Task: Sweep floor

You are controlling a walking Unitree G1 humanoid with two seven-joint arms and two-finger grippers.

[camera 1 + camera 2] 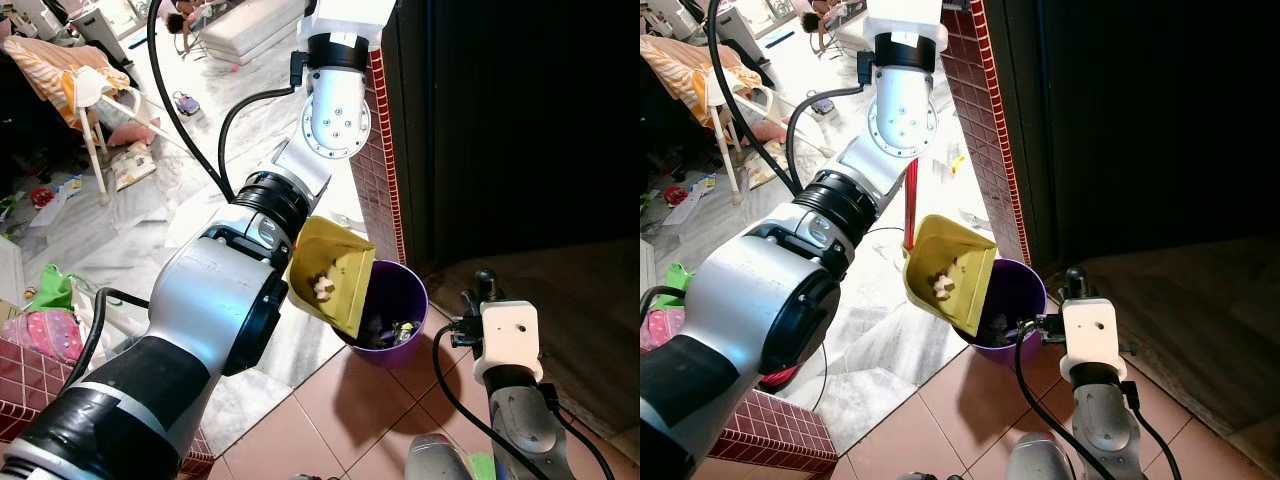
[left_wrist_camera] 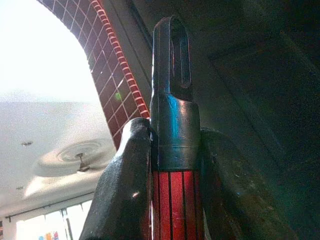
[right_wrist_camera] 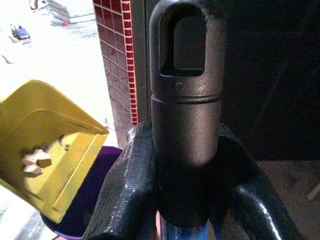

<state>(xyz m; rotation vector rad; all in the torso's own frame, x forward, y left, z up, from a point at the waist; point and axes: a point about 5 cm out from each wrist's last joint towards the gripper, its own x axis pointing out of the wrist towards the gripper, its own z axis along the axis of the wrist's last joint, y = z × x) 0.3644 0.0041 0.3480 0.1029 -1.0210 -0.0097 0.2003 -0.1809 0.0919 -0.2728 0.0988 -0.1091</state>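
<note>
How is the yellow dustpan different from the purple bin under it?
The dustpan is yellow with a flat scoop shape; the bin is purple and round. The dustpan is tipped up over the bin's rim, while the bin stands upright on the tile floor. The dustpan hangs on a red handle clamped in the left gripper; nothing holds the bin. Both have bits of rubbish in them.

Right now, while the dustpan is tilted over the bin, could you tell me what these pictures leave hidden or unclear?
- Broom head: the right gripper clamps a black handle end; its lower part is cut off by the right wrist view's edge.
- Purple bin: the yellow dustpan covers part of its opening, and the contents are too small to identify.
- Pale scraps in the dustpan: too small to name.
- Red dustpan handle: the left gripper fingers cover its sides.
</note>
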